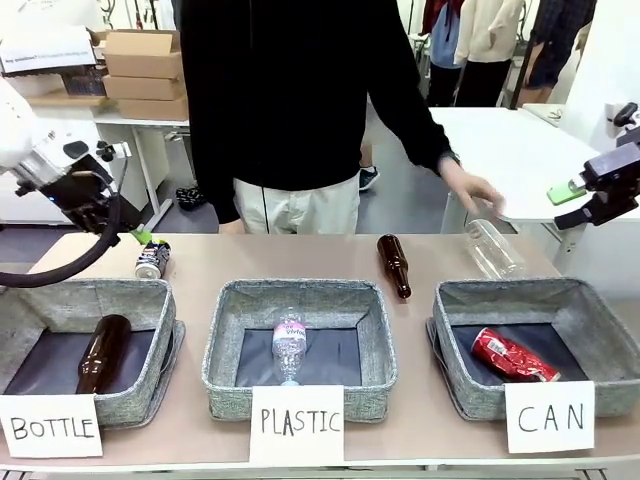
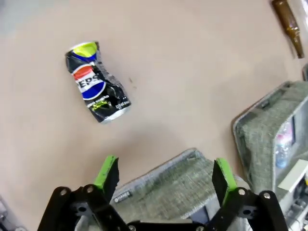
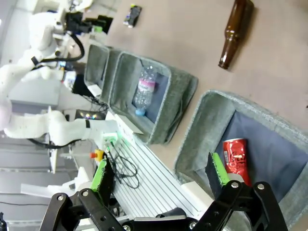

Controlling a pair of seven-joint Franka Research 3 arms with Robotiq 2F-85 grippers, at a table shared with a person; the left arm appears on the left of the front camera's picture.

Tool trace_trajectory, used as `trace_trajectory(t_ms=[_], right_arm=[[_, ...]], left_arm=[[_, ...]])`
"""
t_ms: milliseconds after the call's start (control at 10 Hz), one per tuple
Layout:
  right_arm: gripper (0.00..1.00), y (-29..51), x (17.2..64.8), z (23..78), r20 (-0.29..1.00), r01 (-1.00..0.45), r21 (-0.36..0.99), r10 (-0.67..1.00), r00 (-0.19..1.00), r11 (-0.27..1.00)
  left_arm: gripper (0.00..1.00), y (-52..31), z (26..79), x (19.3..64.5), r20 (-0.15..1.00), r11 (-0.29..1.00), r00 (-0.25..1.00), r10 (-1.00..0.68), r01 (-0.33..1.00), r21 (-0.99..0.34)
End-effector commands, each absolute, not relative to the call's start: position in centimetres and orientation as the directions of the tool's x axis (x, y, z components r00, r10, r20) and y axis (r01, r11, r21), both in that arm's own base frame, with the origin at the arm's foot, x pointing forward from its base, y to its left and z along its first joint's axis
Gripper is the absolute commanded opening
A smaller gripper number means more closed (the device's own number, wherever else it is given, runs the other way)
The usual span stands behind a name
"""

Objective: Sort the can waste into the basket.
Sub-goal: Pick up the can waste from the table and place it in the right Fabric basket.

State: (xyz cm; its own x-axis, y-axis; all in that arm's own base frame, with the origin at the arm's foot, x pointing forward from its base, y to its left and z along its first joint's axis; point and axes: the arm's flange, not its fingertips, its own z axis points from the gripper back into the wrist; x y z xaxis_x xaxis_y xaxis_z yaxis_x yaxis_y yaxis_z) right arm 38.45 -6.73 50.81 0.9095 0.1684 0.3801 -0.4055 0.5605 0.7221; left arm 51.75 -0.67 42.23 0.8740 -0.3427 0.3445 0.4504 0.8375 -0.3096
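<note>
so roughly half done i'd say. the red can [image 1: 515, 356] is lying in the can basket [image 1: 505, 290] at the near right, on the dark bottom. the black can [image 2: 98, 83] is what's left: it's out on the bare tabletop [image 2: 183, 57] at the far left, just behind the bottle basket [image 1: 95, 292], lying on its side and dented. the left pincer [image 2: 166, 161] hangs above that basket's edge with its fingers spread and nothing between them, the can a little way ahead of it. the right pincer [image 3: 159, 161] is up over the right end, also spread and empty. the person's hand [image 1: 470, 190] is by a clear plastic bottle [image 1: 493, 248], not the robot's problem here.
</note>
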Motion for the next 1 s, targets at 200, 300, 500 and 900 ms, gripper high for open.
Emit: trace_trajectory(t_ms=[200,300,500,900], right_arm=[[1.0,-6.9,38.4,50.8,0.406,-0.432,0.706,0.179,0.896,0.562],[1.0,-6.9,38.4,50.8,0.406,-0.432,0.706,0.179,0.896,0.562],[1.0,-6.9,38.4,50.8,0.406,-0.432,0.706,0.179,0.896,0.562],[1.0,-6.9,38.4,50.8,0.406,-0.432,0.706,0.179,0.896,0.562]], left_arm=[[1.0,-0.8,42.5,51.2,0.337,0.826,0.873,-0.353,0.46,-0.326],[1.0,-1.2,42.1,53.6,0.305,0.93,0.938,-0.163,0.249,-0.269],[1.0,-2.1,40.2,58.8,0.256,0.966,0.96,-0.115,0.168,-0.196],[1.0,-3.2,35.8,65.7,0.088,0.994,0.996,-0.029,0.038,-0.105]])
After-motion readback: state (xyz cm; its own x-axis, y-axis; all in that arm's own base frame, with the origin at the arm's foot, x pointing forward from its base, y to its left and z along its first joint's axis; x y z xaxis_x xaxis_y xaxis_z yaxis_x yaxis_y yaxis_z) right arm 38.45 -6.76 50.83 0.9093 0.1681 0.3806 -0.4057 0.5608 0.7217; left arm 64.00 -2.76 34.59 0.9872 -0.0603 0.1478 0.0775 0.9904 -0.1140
